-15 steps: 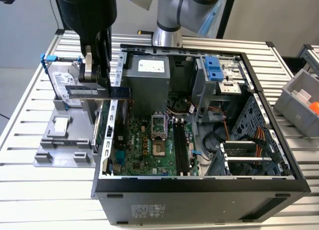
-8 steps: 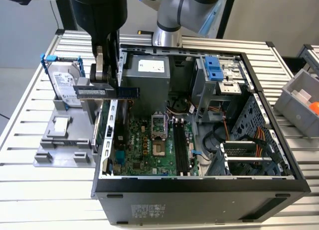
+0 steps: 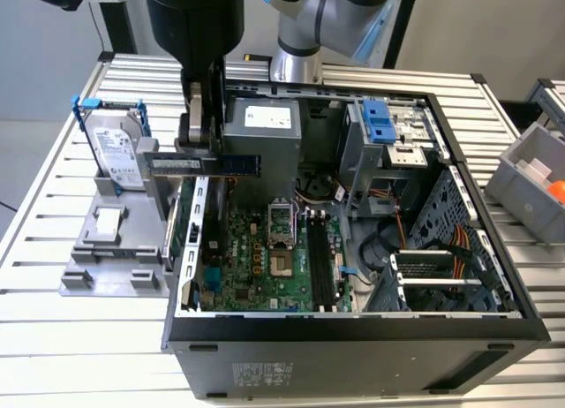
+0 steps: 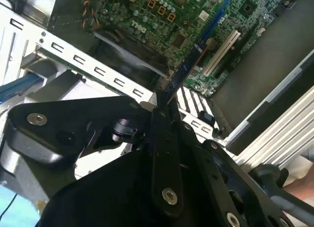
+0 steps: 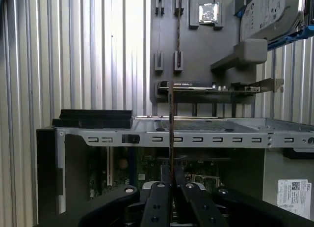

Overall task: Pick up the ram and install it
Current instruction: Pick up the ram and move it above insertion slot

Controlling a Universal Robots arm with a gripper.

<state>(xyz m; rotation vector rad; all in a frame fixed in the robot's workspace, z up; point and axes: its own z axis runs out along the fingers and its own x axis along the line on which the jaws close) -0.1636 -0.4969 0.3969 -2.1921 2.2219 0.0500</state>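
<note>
The ram (image 3: 225, 164) is a thin dark stick held level in the air over the open computer case's wall on the exterior view's left. My gripper (image 3: 201, 141) is shut on it from above, near its middle. In both wrist views I see the ram edge-on, a narrow strip (image 5: 170, 124) (image 4: 185, 70) running out from between the black fingers (image 5: 159, 197) (image 4: 162, 138). Below and toward the exterior view's right lies the green motherboard (image 3: 256, 253), with its long black slots (image 3: 320, 265) near the middle of the case.
A grey fixture tray (image 3: 106, 249) on the exterior view's left holds a silver hard drive (image 3: 115, 150) in blue rails. Inside the case (image 3: 353, 324) are a power supply (image 3: 260, 130), a drive cage (image 3: 384, 130) and cables. A grey bin (image 3: 530, 170) sits far right.
</note>
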